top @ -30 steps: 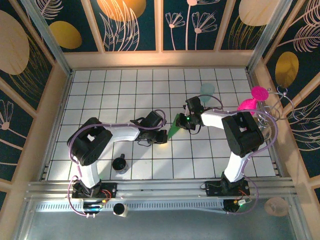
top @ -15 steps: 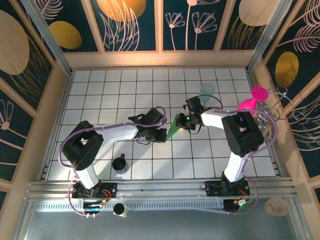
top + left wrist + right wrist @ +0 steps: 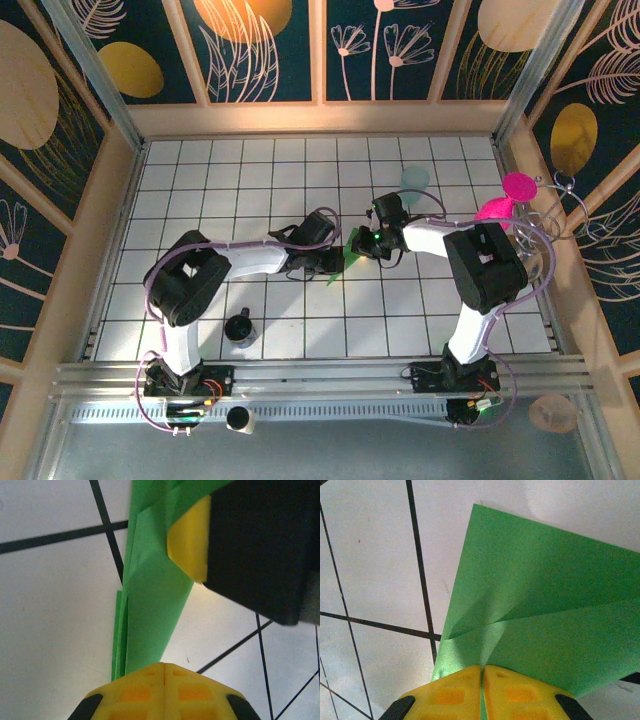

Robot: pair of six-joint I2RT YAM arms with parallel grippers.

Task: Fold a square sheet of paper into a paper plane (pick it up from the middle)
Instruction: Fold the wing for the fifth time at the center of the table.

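White tiled surface [image 3: 200, 180], green paper [image 3: 343, 258] near its middle, already folded narrow. Right gripper [image 3: 482, 670] slightly open at the wide end; left gripper [image 3: 164, 669] closed, tips at the narrow end. Likely creasing stage. Next: press along the fold, steadily, without dragging the paper loose.

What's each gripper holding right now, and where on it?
Right gripper is slightly open around the folded green paper at one edge. Left gripper is shut at its narrow end; whether it grips, I cannot tell.

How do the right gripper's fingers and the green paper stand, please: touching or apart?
Touching: the right wrist view shows the right fingers slightly open around the green paper.
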